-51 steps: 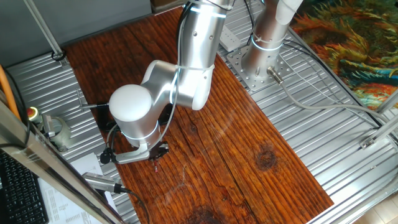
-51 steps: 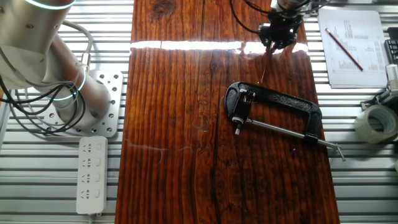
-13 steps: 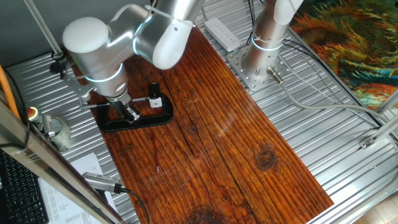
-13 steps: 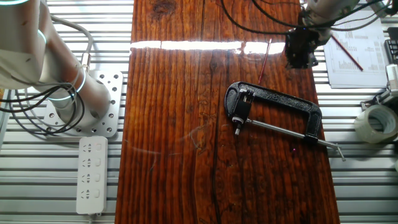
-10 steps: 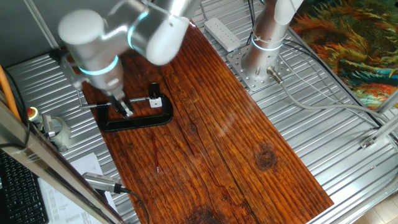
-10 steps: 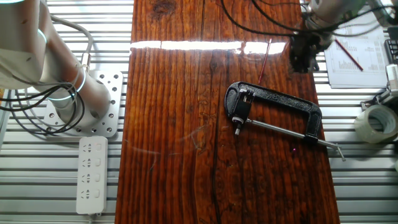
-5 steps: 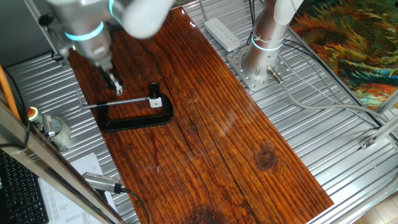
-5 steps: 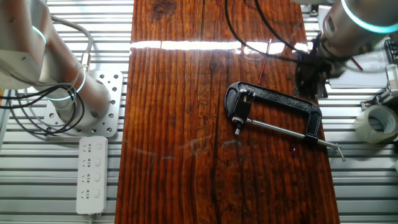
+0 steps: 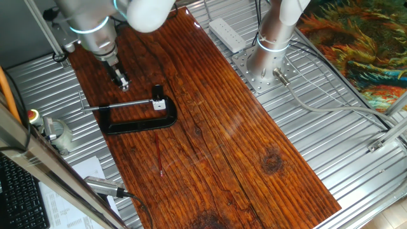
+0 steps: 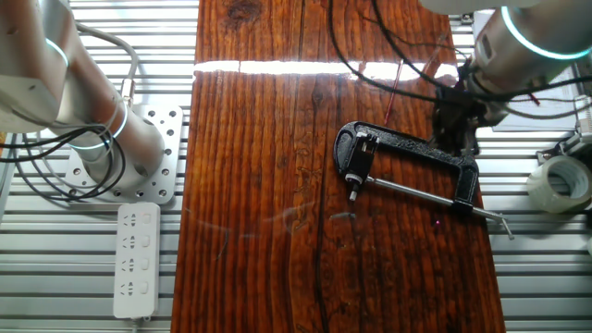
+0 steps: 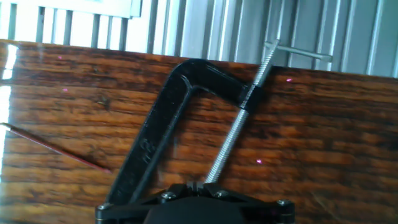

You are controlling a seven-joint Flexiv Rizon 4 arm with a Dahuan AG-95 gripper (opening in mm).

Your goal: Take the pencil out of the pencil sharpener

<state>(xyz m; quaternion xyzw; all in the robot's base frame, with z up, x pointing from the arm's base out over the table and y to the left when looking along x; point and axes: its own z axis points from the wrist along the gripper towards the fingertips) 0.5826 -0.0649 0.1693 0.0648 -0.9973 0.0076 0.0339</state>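
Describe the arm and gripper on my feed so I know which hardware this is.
The arm has glossy silver-white rounded links with a glowing cyan ring at a joint. Black cables run to the wrist. The gripper is small and dark; its body fills the hand view's bottom edge.

One fixed view looks down obliquely along the wooden table (image 9: 254,159). The other looks straight down. The hand view sits close above the black clamp (image 11: 161,134), which all three share

Now lifted away from the pencil (image 10: 394,91) lying on the bench (image 10: 268,185); claw (image 10: 456,128) above the black clamp (image 10: 412,157).
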